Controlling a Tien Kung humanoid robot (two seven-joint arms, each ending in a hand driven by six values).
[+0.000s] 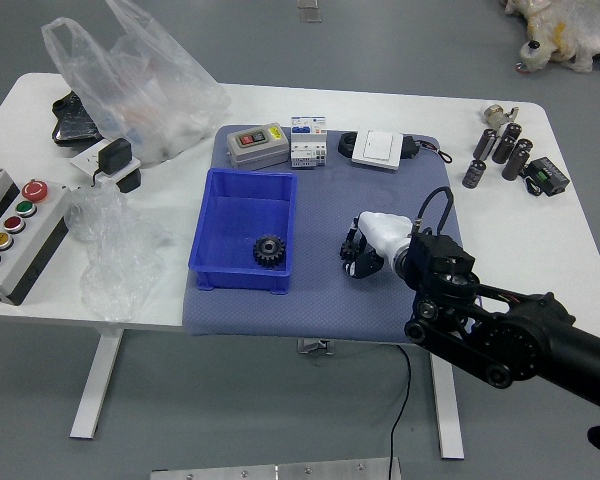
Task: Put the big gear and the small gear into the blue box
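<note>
My right hand point(384, 238) is mostly closed, fingers curled around the small gear point(347, 251) on the mat point(325, 310). I angle down and leftward from my bent arm; the big gear point(269, 251) sits in the blue box point(242, 279).

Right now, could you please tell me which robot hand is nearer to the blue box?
Right. The right hand is low over the mat, right of the blue box and apart from it; the left hand is out of view.
</note>
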